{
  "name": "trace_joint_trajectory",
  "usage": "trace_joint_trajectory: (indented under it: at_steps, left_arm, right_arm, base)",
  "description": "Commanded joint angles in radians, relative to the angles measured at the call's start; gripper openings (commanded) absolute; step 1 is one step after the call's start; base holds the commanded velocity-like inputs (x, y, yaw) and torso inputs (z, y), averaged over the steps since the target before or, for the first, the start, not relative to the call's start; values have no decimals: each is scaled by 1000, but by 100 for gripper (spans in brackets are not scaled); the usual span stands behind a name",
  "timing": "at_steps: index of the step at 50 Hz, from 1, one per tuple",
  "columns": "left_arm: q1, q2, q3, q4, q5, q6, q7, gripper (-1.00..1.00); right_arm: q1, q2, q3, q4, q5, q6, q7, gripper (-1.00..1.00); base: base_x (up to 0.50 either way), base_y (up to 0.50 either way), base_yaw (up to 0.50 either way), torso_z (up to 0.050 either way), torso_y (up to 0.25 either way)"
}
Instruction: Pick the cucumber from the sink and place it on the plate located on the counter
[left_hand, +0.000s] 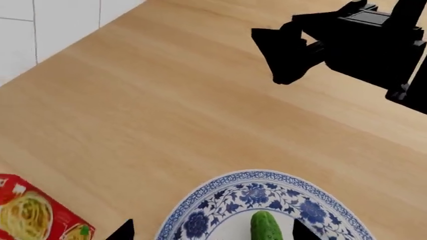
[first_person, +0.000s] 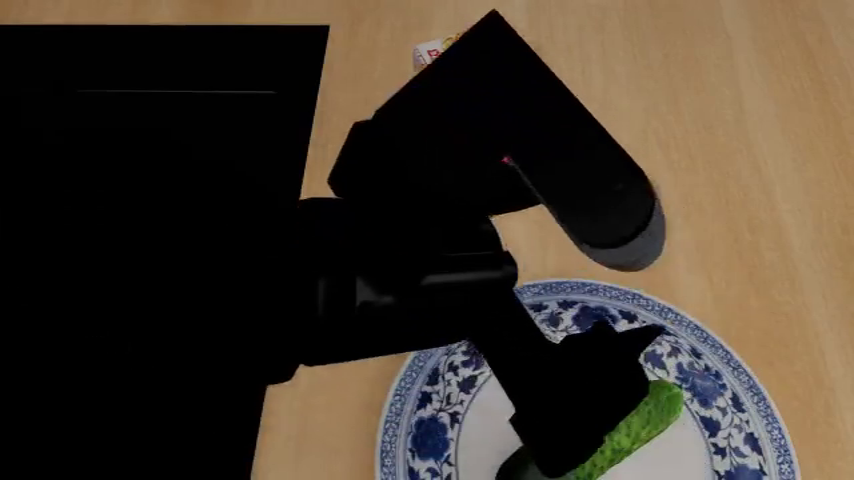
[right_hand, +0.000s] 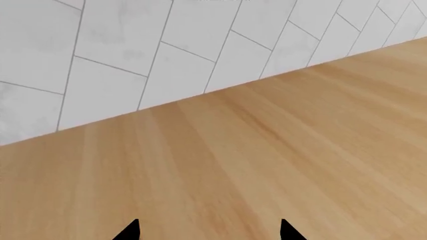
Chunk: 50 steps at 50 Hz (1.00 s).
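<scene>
A pale wooden counter (left_hand: 200, 110) runs up to a wall of white tiles (right_hand: 133, 55). The cucumber (first_person: 638, 432) lies on the plate (first_person: 721, 372), its long axis slanting across the plate's white middle in the head view. The left gripper (first_person: 587, 415) covers its lower end, fingers spread wide on either side, not clamping it. A red noodle box (left_hand: 33, 212) sits near the plate. The right gripper (right_hand: 208, 231) hangs over bare counter, fingertips apart, holding nothing.
</scene>
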<state>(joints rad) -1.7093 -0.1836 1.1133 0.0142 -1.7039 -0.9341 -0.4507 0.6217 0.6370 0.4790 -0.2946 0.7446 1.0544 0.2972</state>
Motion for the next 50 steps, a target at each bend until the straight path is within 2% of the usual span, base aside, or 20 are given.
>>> trace_joint_trajectory:
  at_steps: [1,19,36,50]
  left_arm:
    - [1,-85,-39,35,-17,18,8,100]
    - [18,-225,-91,136,-55,27,1,100]
    - [1,-388,-145,109,-45,28,53,100]
    - [32,-493,-173,166,-61,39,37,100]
  right_arm:
    - [8,0,5,-1,8,4,5,100]
    - [28,4,-3,-7,19,18,18,100]
    - [72,4,-34,-13,29,42,40,100]
    - [81,4,-40,-22,38,53,50,100]
  base:
    - [0,0,0,0,0]
    - [0,0,0,0,0]
    - [0,0,0,0,0]
    - [0,0,0,0,0]
